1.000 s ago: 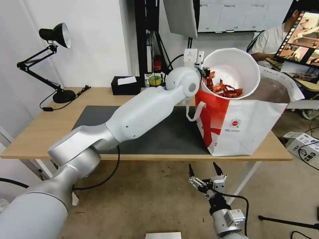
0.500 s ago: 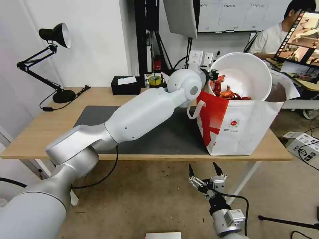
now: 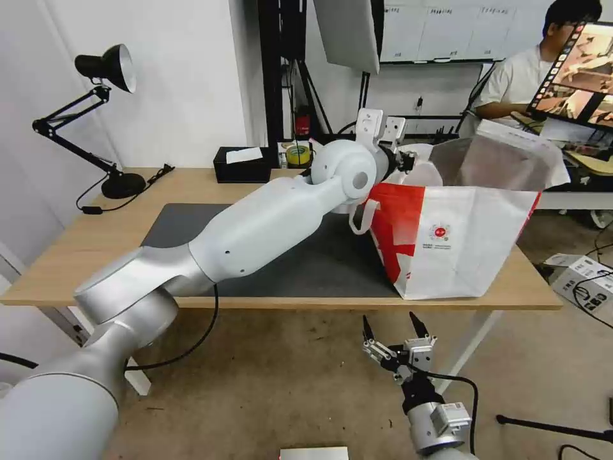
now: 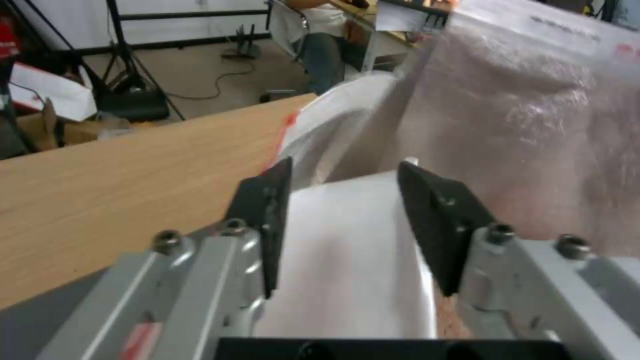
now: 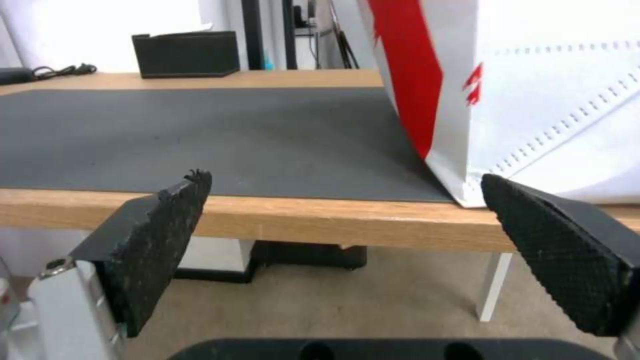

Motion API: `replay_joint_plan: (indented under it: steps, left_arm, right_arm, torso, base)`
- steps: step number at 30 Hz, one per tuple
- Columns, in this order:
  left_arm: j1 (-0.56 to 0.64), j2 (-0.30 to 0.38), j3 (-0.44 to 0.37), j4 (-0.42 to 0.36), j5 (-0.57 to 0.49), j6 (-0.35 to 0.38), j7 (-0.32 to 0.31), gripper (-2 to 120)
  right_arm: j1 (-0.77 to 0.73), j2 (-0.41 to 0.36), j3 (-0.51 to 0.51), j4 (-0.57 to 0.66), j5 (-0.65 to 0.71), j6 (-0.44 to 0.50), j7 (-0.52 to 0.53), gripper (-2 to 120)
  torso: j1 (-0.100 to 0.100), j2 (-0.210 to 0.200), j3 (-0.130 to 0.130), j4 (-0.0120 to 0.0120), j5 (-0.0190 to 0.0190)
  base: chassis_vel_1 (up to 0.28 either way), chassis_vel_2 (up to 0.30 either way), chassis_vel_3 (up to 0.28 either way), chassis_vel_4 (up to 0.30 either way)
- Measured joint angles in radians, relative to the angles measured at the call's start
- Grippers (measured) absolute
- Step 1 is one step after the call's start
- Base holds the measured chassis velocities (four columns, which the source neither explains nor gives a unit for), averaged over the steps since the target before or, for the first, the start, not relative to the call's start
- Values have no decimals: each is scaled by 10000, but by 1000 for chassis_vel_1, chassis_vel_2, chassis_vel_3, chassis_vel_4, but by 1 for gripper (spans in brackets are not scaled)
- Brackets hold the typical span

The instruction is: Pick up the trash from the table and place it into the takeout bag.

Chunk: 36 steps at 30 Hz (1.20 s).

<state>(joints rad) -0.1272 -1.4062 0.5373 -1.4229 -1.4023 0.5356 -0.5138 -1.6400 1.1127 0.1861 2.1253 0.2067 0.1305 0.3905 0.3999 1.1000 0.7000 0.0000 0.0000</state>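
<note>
Reaching arm: the left arm stretches across the table (image 3: 96, 243) from the near left, and the left gripper (image 3: 402, 160) sits at the open mouth of the takeout bag (image 3: 460, 249), at its far-left corner.
Left gripper hold: letting go of the bowl; in the left wrist view the left gripper (image 4: 343, 167) has the white bowl (image 4: 347, 250) right at it, between its opening jaws.
Bowl: the white bowl (image 3: 424, 174) is down inside the bag, with just a curve of white rim showing above the bag's edge, beside the left gripper.
Takeout bag: red and white, with a small round logo on its front; it stands upright on the right end of the table, partly on the dark grey mat (image 3: 306, 262). Its silver foil lining (image 4: 533, 125) rises close beside the bowl.
Right gripper: the right gripper (image 3: 389, 326) hangs low in front of the table's near edge, about level with the tabletop, its pads spread wide with nothing between them. From the right wrist view the right gripper (image 5: 343, 177) faces the table edge (image 5: 300, 220), the mat (image 5: 200, 135) and the bag's lower corner (image 5: 533, 90).
Other things on the table: a black tissue box (image 3: 241, 165) at the far edge, and a black desk lamp (image 3: 105, 67) at the far left corner.
</note>
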Motion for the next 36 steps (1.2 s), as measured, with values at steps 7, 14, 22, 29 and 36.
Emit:
replay_joint_plan:
  steps: [7, 14, 22, 29, 36]
  left_arm:
    - [1, 231, -70, -193, 44, -129, -24, 77]
    - [256, 1002, -78, -801, 276, -437, -293, 99]
    - [727, 2593, -203, -2067, 446, -1109, -279, 100]
    - [2067, 4421, -577, -3229, 1065, -2882, 1188, 100]
    - [3608, 6049, -1175, -3506, 3162, -4456, 3415, 100]
  right_arm:
    - [0, 0, 0, 0, 0, 0, 0, 100]
    - [0, 0, 0, 0, 0, -1, 0, 100]
    - [0, 0, 0, 0, 0, 0, 0, 100]
    - [0, 0, 0, 0, 0, 0, 0, 100]
    - [0, 0, 0, 0, 0, 0, 0, 100]
  torso:
    - [0, 0, -1, -1, 0]
    - [0, 0, 0, 1, -1]
    - [0, 1, 0, 1, -3]
    - [0, 0, 0, 1, -4]
    - [0, 1, -1, 2, -1]
  base:
    - [0, 0, 0, 0]
    - [0, 0, 0, 0]
    - [0, 0, 0, 0]
    - [0, 0, 0, 0]
    - [0, 0, 0, 0]
